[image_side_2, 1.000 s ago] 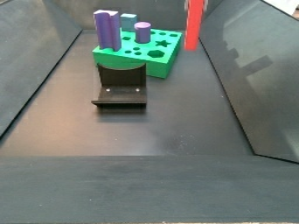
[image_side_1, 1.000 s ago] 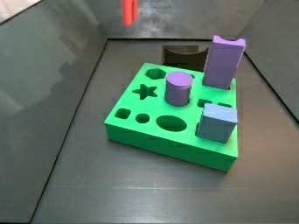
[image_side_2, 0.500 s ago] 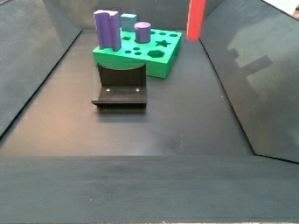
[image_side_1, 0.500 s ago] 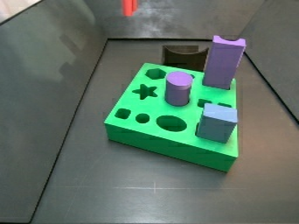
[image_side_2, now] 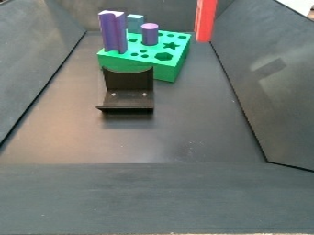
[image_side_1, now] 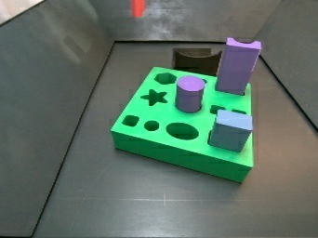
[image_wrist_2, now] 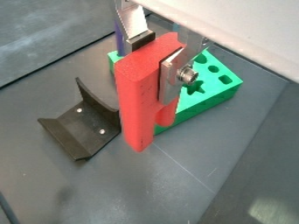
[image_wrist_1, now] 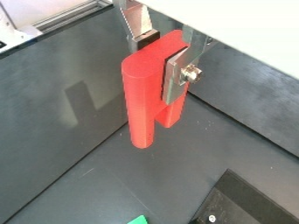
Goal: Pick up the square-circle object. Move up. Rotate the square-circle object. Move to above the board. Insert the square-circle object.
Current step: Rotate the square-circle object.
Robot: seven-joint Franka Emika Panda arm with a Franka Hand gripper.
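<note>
My gripper (image_wrist_1: 163,61) is shut on the square-circle object (image_wrist_1: 142,96), a slim red block that hangs upright between the silver fingers in both wrist views (image_wrist_2: 136,101). In both side views only its lower end shows at the top edge (image_side_1: 138,8) (image_side_2: 205,20), high above the floor, and the gripper itself is out of frame. The board (image_side_1: 174,153) is a green square block with star, oval and round holes. It lies on the floor, below and off to one side of the held piece, and shows behind it in a wrist view (image_wrist_2: 216,87).
On the board stand a tall purple notched block (image_side_1: 239,65), a purple cylinder (image_side_1: 189,93) and a grey-blue cube (image_side_1: 231,128). The fixture (image_side_2: 127,96) stands on the floor beside the board. Sloped dark walls enclose the floor.
The gripper has moved upward with the red block: less of the block shows at the top of both side views. Nothing on the board has moved.
</note>
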